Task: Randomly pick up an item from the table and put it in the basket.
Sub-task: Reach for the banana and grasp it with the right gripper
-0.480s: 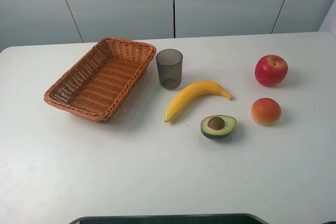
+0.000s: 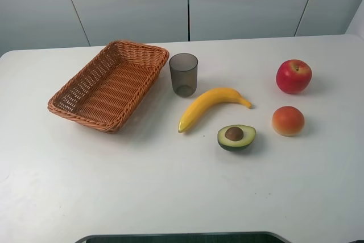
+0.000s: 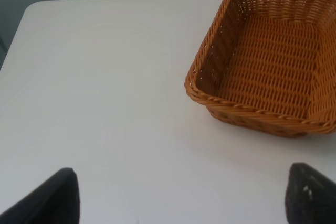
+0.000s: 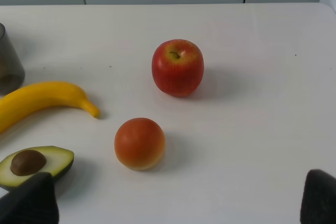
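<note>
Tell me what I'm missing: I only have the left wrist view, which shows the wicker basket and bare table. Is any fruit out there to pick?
Observer: Yes. In the high view a banana lies on the table, to the right of the basket.
Operator: Anything between the two?
Observer: A grey cup stands upright between them, clear of the banana.
Operator: And the other arm?
Observer: The right claw is open and empty above the table, with a red apple ahead of it.
</note>
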Robot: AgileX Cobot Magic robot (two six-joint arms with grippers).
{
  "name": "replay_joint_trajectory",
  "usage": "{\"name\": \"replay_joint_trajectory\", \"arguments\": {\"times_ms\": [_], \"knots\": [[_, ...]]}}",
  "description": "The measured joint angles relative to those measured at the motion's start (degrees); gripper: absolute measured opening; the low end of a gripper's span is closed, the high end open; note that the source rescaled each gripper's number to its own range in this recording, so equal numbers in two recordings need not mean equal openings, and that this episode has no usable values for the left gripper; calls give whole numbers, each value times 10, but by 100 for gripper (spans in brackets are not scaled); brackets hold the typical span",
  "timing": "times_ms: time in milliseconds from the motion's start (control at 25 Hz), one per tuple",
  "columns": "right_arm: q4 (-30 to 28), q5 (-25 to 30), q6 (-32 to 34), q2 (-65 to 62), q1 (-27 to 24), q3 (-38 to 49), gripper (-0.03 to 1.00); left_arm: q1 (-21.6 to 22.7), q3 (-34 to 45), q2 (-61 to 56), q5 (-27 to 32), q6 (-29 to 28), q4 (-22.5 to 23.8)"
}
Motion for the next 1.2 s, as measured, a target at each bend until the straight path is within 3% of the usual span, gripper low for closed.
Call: {"name": "replay_joint_trajectory", "arguments": {"times_ms": [1200], "knots": [[0,8,0,15,0,-6,100,0,0,0,0,0,0]]}}
